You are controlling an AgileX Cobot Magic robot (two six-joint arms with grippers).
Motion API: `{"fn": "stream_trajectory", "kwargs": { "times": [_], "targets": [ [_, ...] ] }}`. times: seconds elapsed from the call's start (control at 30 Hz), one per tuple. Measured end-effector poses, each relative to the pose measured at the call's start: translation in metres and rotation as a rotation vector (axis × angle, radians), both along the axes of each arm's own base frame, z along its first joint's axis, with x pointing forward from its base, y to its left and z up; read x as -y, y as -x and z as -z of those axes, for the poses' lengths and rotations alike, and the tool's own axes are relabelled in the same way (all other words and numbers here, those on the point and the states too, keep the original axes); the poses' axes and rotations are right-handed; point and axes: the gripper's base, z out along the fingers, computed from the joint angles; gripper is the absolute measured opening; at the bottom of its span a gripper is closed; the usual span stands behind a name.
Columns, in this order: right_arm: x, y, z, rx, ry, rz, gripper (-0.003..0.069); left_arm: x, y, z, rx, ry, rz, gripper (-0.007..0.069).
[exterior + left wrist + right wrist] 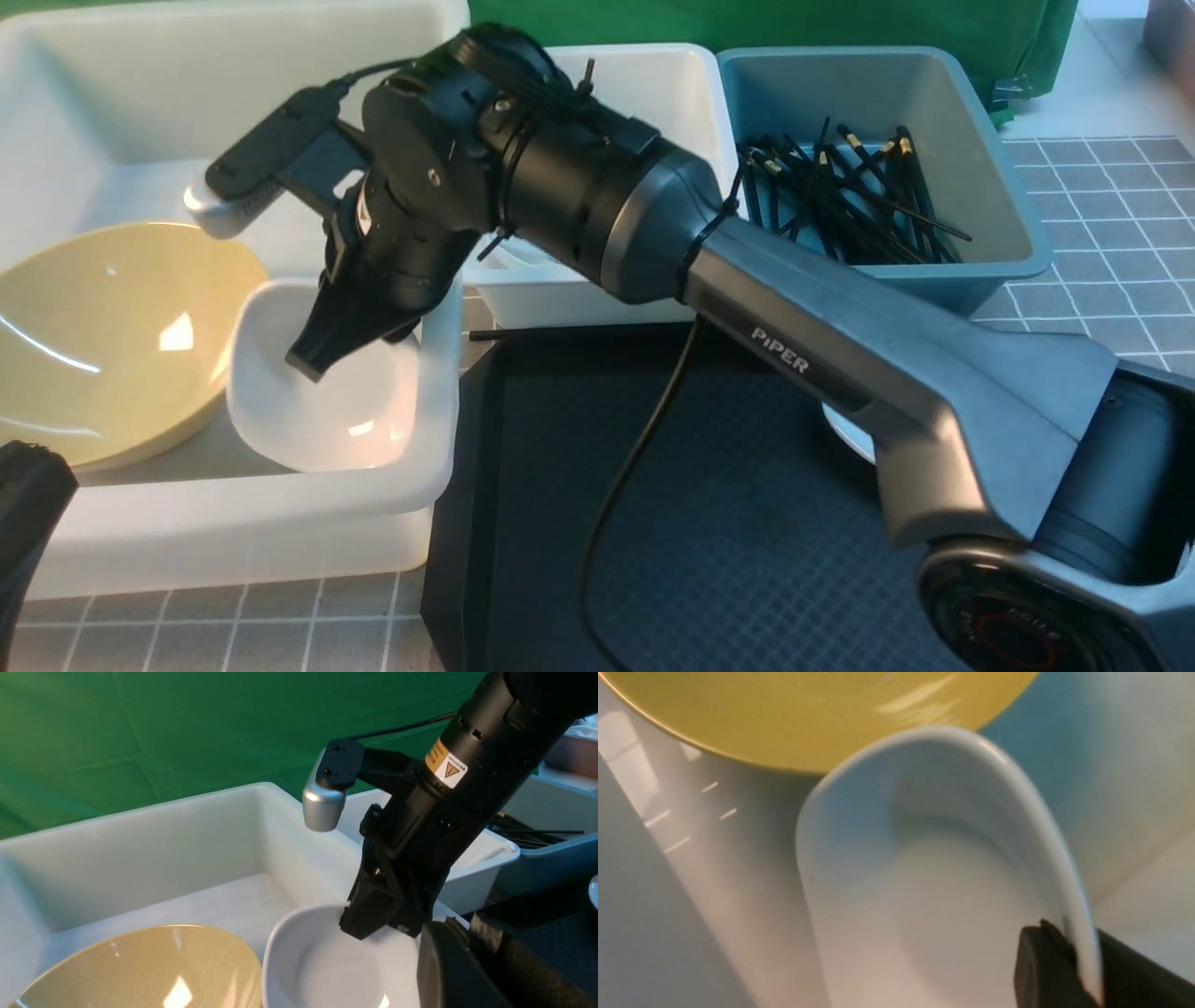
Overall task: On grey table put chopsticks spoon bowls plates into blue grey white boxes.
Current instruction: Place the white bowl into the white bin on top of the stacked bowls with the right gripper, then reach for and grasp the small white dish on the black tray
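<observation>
While it leans in the near right corner of the large tub (233, 532), the white plate (345, 420) has its low edge against the yellow bowl (103, 345) and its raised rim close to the tub's right wall. The right gripper (313, 359) reaches across from the right and meets that raised rim. In the right wrist view the jaws stand narrow, one on each side of the rim, and the blurred picture shows no gap, so I read them as closed on the plate. The bowl lies tilted along the tub's left side.

The tub takes up the left side of the grey table (1102, 205). Along the far edge stand the white box (653, 84) and, to its right, the blue-grey box (840, 84), where a heap of chopsticks (840, 201) lies. The black tray (747, 523) fills the middle near the front edge.

I judge the task well along: bowl and chopsticks are boxed, and this plate only needs letting go. A second plate (845, 434) shows partly under the right arm on the tray, so it is left to do. A thin dark stick (532, 333) at the tray's far edge may be one more chopstick. The spoon is only partly visible, as the arm hides much of the white box. The left gripper (28, 509) waits at the near left corner, closed and empty.
</observation>
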Motion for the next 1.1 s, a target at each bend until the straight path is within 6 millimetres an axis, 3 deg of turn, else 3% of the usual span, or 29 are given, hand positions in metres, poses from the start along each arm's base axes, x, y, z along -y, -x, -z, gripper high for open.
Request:
{"fn": "stream_trajectory", "kwargs": {
  "times": [0.2, 0.33, 0.43, 0.53, 0.6, 0.67, 0.77, 0.8, 0.83, 0.93, 0.97, 1.03, 1.07, 1.1],
  "targets": [
    [-0.003, 0.004, -0.001, -0.016, -0.018, 0.015, 0.0353, 0.000, 0.000, 0.000, 0.000, 0.000, 0.000, 0.0015],
    [0.005, 0.010, -0.020, -0.011, -0.022, 0.020, 0.0393, 0.000, 0.000, 0.000, 0.000, 0.000, 0.000, 0.0015],
    [0.028, 0.029, -0.073, 0.028, -0.045, 0.001, 0.0400, 0.000, 0.000, 0.000, -0.001, -0.001, 0.000, 0.0015],
    [0.071, 0.059, -0.142, 0.150, -0.053, -0.034, 0.0391, 0.000, 0.000, 0.000, 0.000, -0.003, -0.001, 0.0015],
    [0.100, 0.073, -0.170, 0.226, -0.016, -0.011, 0.0377, 0.000, 0.000, 0.000, 0.000, -0.004, -0.001, 0.0015],
    [0.136, 0.082, -0.185, 0.281, 0.064, 0.070, 0.0349, 0.000, 0.000, 0.000, 0.000, -0.005, -0.001, 0.0015],
    [0.186, 0.076, -0.172, 0.247, 0.163, 0.223, 0.0290, 0.000, 0.000, 0.000, 0.000, -0.006, -0.001, 0.0015],
    [0.205, 0.068, -0.154, 0.200, 0.223, 0.283, 0.0260, 0.000, 0.000, 0.000, 0.001, -0.008, -0.002, 0.0015],
    [0.211, 0.066, -0.147, 0.182, 0.242, 0.303, 0.0248, 0.000, 0.000, 0.000, 0.001, -0.008, -0.002, 0.0015],
    [0.252, 0.055, -0.090, 0.021, 0.379, 0.425, 0.0175, 0.000, 0.000, 0.001, -0.004, -0.009, -0.001, 0.0015],
    [0.273, 0.049, -0.059, -0.053, 0.430, 0.480, 0.0141, 0.000, 0.000, 0.001, -0.006, -0.010, 0.000, 0.0015],
    [0.297, 0.046, -0.014, -0.129, 0.454, 0.514, 0.0098, 0.000, 0.000, 0.001, -0.006, -0.009, 0.000, 0.0015],
    [0.305, 0.046, 0.003, -0.156, 0.439, 0.528, 0.0082, 0.000, 0.000, 0.001, -0.006, -0.009, 0.000, 0.0015],
    [0.307, 0.047, 0.007, -0.170, 0.443, 0.532, 0.0082, 0.000, 0.000, 0.001, -0.006, -0.009, 0.000, 0.0015]
  ]
}}
